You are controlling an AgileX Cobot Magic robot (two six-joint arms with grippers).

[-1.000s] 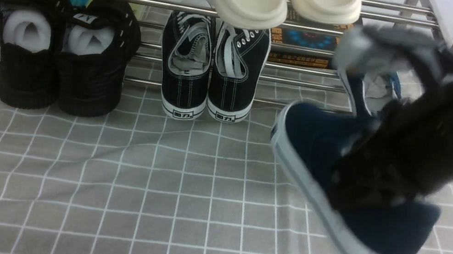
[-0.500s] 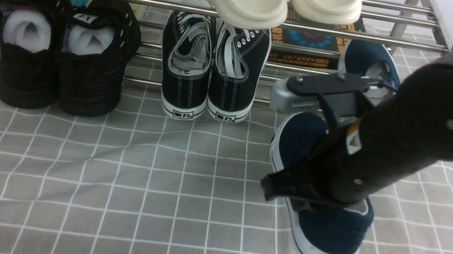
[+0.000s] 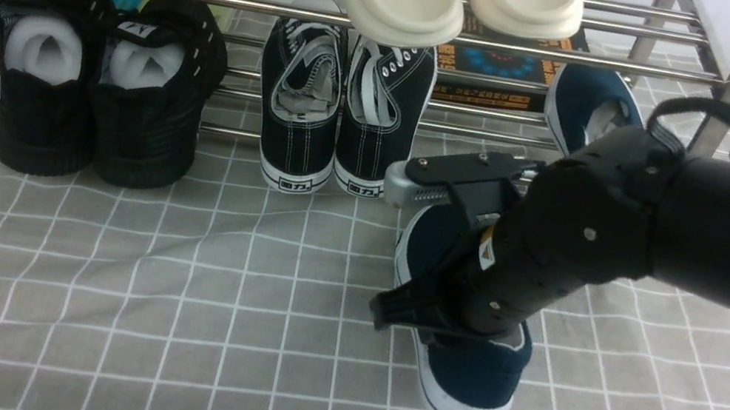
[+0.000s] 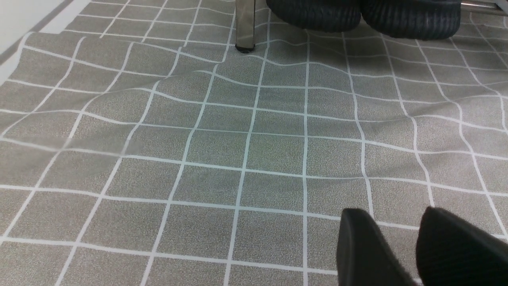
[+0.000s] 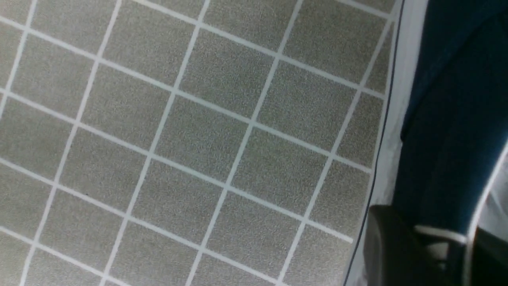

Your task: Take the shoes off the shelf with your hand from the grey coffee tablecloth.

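The right tool (image 3: 436, 315) is clamped on the side wall of one navy shoe (image 3: 470, 374), near its heel opening. That shoe is off the shelf (image 3: 513, 47) and lies right of the middle on the grey coffee tablecloth (image 3: 164, 320) that covers the worktop, between the shelf along the far edge and the near edge. Its heel points toward the near edge. Whether the sole is fully down or just above the cloth I cannot tell.

This looks like the set-down of the first shoe. The next move calls for letting go once the sole is flat and drawing the fingers clear without dragging the shoe. Then comes a reach to the second navy shoe (image 3: 583, 97), which sits on the lower tier toward the far right corner.

The front view alone shows both shoes, and the black lace-ups (image 3: 340, 110) that must stay put. The right wrist view shows the grip close up, with the navy wall pinched between dark fingers and the white sole edge against the grid. The left wrist view shows the left tool (image 4: 395, 222) at the lower right, fingers a little apart and holding nothing.
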